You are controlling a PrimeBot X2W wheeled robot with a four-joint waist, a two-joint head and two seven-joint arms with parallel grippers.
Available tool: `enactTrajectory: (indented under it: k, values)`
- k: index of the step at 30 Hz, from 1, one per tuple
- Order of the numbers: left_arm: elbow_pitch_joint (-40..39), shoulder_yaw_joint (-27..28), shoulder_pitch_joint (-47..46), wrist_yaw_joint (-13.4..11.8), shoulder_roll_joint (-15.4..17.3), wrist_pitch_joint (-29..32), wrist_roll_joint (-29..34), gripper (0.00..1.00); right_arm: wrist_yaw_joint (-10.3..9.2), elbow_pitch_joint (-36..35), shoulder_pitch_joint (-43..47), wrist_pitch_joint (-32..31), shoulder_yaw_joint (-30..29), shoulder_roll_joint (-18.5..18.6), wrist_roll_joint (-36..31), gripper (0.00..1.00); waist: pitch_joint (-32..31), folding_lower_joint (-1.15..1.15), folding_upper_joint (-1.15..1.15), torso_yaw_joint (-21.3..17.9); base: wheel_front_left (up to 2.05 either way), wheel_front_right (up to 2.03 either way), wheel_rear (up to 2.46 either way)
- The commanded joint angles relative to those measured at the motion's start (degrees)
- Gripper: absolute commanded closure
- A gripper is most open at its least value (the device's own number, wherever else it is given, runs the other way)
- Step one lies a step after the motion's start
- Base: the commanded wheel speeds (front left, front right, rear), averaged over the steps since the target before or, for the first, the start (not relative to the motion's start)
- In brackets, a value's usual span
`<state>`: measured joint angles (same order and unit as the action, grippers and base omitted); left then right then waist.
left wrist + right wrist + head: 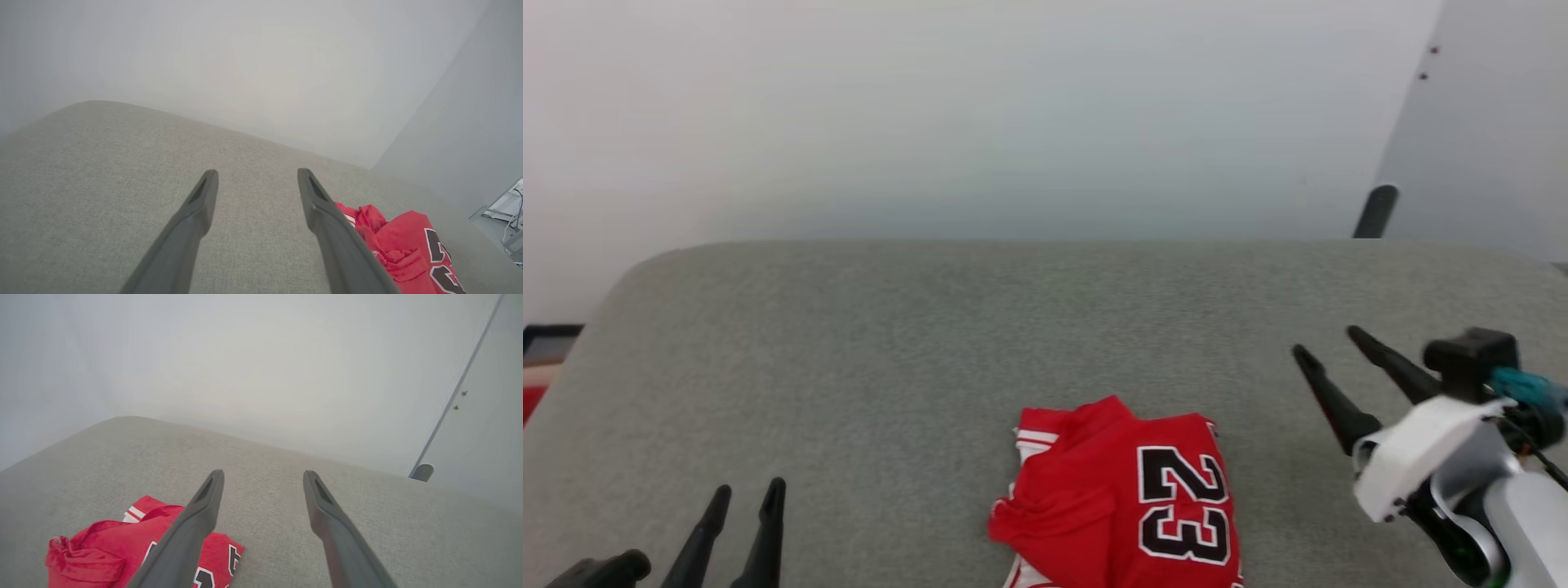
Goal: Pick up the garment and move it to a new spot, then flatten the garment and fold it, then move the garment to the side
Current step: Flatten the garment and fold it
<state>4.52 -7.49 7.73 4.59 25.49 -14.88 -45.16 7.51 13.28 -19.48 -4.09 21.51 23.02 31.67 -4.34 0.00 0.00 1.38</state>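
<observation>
The garment (1123, 502) lies bunched and partly folded on the grey cushioned surface (931, 343), near its front edge; it is red with a black, white-edged 23 and striped white trim. My left gripper (745, 492) stands open at the lower left, well to the garment's left, empty. Open as well, my right gripper (1330, 343) hovers to the garment's right, nothing between its fingers. In the left wrist view the garment (404, 245) sits right of the open gripper (257, 175). The right wrist view has the garment (102, 551) at lower left, partly behind the left finger (196, 526).
A pale wall rises behind the cushioned surface. A dark post (1374, 211) stands at its far right beside a grey panel (1486, 122). Something red and dark (539, 367) shows past the left edge. Bare cushion stretches behind and to both sides of the garment.
</observation>
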Motion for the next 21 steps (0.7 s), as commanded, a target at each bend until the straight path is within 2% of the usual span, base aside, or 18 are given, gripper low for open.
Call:
enactTrajectory:
  k: [1, 11, 21]
  values:
    - [-0.24, 0.43, 0.79, -0.08, 0.10, -0.14, 0.64, 0.00, -0.04, -0.29, 1.40, 1.01, -0.85, 0.21, -0.58, 0.00, -0.27, 0.00, 0.00, -1.80, 0.00, 0.00, 0.00]
    - [-0.81, 3.32, 3.40, 0.40, -0.23, -0.27, 1.81, 0.00, -0.04, -1.73, 7.63, 6.59, -7.66, 0.40, -3.34, 0.00, -0.87, 0.00, 0.00, -4.83, 0.00, 0.00, 0.00]
    - [-1.13, 5.77, 4.69, 1.05, -1.23, -0.23, 3.53, 0.00, -0.04, -3.51, 13.36, 7.52, -13.05, -1.49, -5.12, 0.00, -1.42, 0.00, 0.00, -6.08, 0.00, 0.00, 0.00]
